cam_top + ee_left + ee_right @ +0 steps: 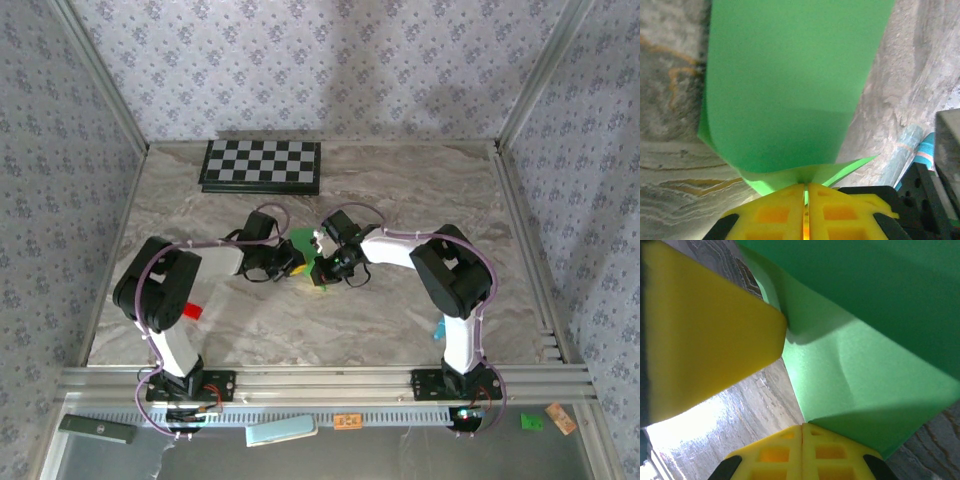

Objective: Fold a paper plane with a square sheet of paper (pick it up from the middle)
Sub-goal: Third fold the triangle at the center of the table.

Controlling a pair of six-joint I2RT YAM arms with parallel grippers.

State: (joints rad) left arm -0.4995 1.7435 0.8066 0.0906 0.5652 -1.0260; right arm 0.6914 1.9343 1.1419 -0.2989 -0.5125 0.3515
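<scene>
The left jaws' yellow pads (775, 215), pressed together, pinch the square sheet of paper (790, 85), which bows away ahead of them. The right jaws, closed too, nip its edge close by. For a clean fold, both should align the edges before creasing against the bench (670, 150).

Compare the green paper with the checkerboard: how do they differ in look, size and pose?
Look: the green paper is plain bright green; the checkerboard has black and white squares.
Pose: the paper is bent and pinched by the left tool and the right tool; the checkerboard lies flat and untouched at the far side of the table.
Size: in the top view the paper looks smaller than the checkerboard.
</scene>
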